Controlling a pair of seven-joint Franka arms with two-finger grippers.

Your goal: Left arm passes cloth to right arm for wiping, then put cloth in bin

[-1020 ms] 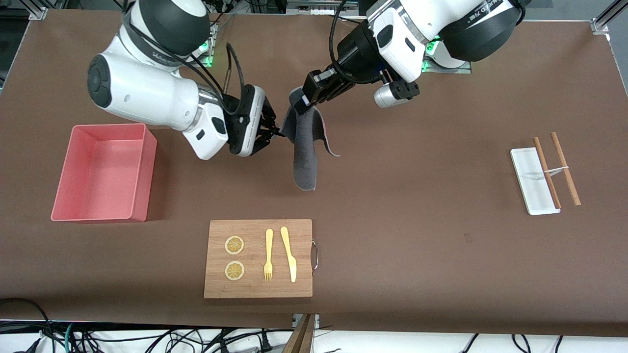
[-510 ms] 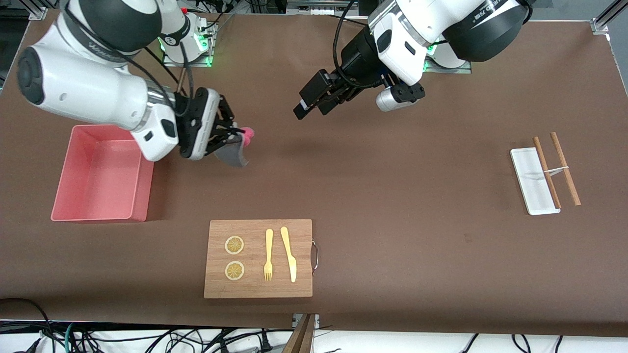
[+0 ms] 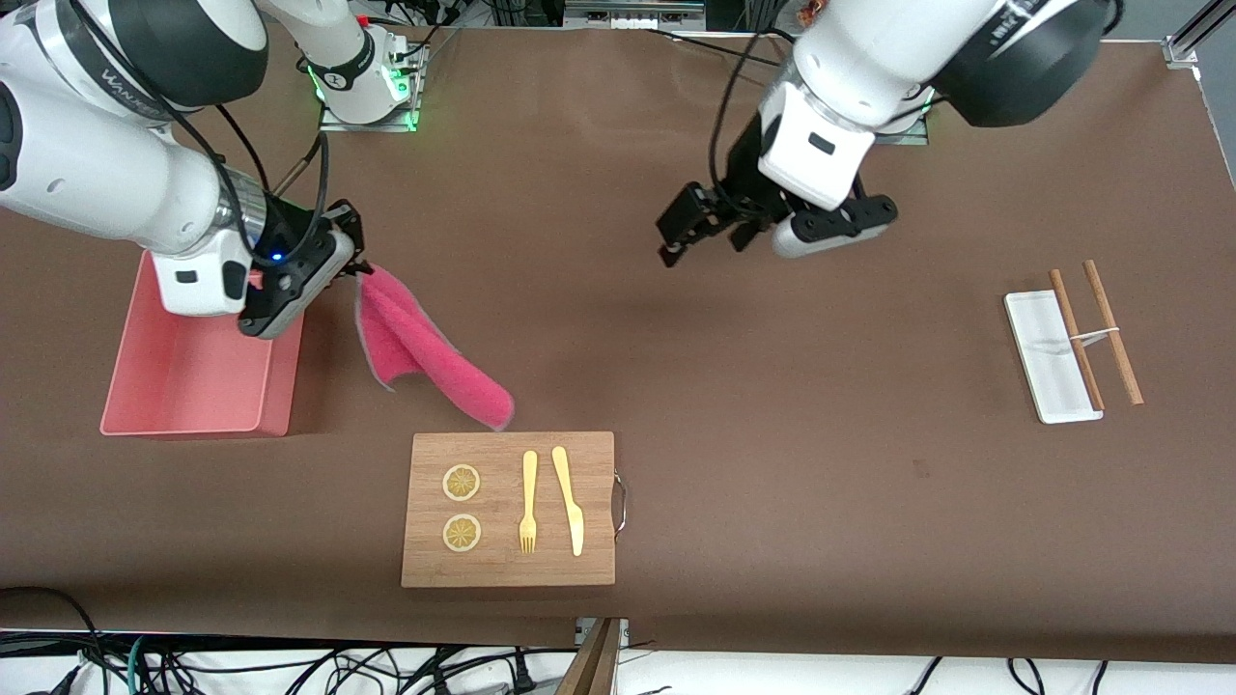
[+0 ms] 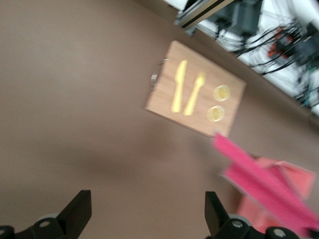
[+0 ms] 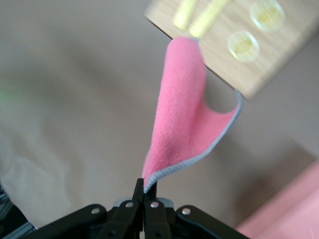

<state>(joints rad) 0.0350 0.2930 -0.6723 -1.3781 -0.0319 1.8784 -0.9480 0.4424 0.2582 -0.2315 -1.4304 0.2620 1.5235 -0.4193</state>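
fingers of the right gripper [image 5: 144,193] are pinching fully closed on one grey-edged corner of the cloth [image 3: 425,352], and the gripper itself [image 3: 352,265] is hanging high in the air, well above the bin and beside its wall that faces the middle of the table. the left gripper [image 3: 676,236] is holding nothing; its two fingers [image 4: 77,211] are standing as wide apart as they go, over bare brown table [image 3: 772,434] near the middle.

a second ago both grippers were meeting over the table's centre, the left one clamping the cloth's top while it was hanging grey side out. since then the left gripper has been letting go and pulling back toward its own base, and the right arm has been carrying the cloth toward the bin's end of the table.

the cloth is now showing its magenta-pink face to the front camera, with only a thin grey edging along the rim. its long axis is running on a slant from the pinched corner beside the bin toward the chopping board [image 3: 507,512], its free end reaching the board's edge that lies farthest from the front camera. whether that end is touching the table or the board, the views are not settling. the bin is sitting at the right arm's end of the table.
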